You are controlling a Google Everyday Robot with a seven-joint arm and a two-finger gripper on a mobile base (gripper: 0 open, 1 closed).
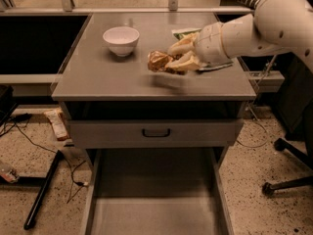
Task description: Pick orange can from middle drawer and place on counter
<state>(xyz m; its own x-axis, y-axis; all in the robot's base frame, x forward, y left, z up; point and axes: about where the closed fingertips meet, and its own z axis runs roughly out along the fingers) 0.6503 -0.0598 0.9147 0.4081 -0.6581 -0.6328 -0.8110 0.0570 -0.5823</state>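
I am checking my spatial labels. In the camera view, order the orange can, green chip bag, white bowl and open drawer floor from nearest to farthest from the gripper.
1. orange can: held in the gripper, above the counter.
2. green chip bag: just behind the gripper, right side.
3. white bowl: back left of counter.
4. middle drawer floor: below, at the front.

No legible text, label, brand or number anywhere. Orange can [157,60]: surface print unreadable. Green bag [182,33]: no readable marks. Hand [169,60] just above tabletop [98,77], right of centre, clamped around orange can.
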